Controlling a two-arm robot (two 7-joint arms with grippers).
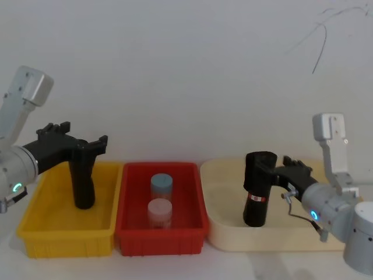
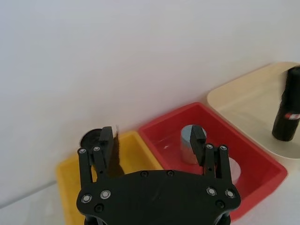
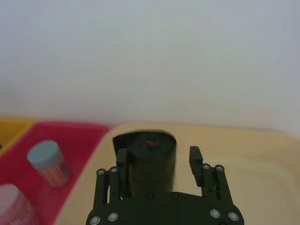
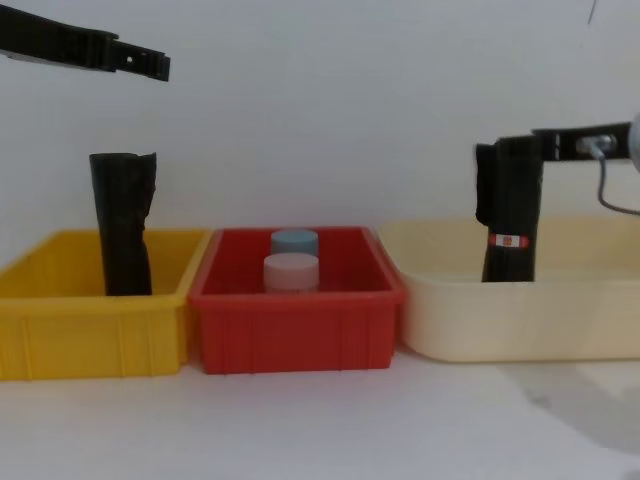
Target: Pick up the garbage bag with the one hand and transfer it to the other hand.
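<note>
Status: early, nothing lifted, handover not started. Left to do: clamp, lift, carry across, pass to the left arm, let go.

Left end effector (image 2: 152, 137): hangs over the yellow bin (image 1: 64, 239), jaws spread wide, holding nothing. It's up near the top of the plain black roll (image 1: 83, 186) standing in that bin. That roll has no label band, so it's not our target. Chest view puts the end effector above the roll's top, apparently clear of it.

Red bin (image 1: 160, 242) in the middle: blue-lid jar (image 1: 161, 185) and pale-lid jar (image 1: 159, 211), untouched.

Garbage bag (image 1: 254, 211): upright in the cream tray (image 1: 233, 239) on the right, base on the tray floor, red-and-white band low on the roll.

Right end effector (image 3: 158, 154): at the bag's top end, jaws released and straddling it. Wrist view shows a gap on one side, and the other finger is close or touching. Not gripping yet, I'd say; the next step looks like closing on it.
</note>
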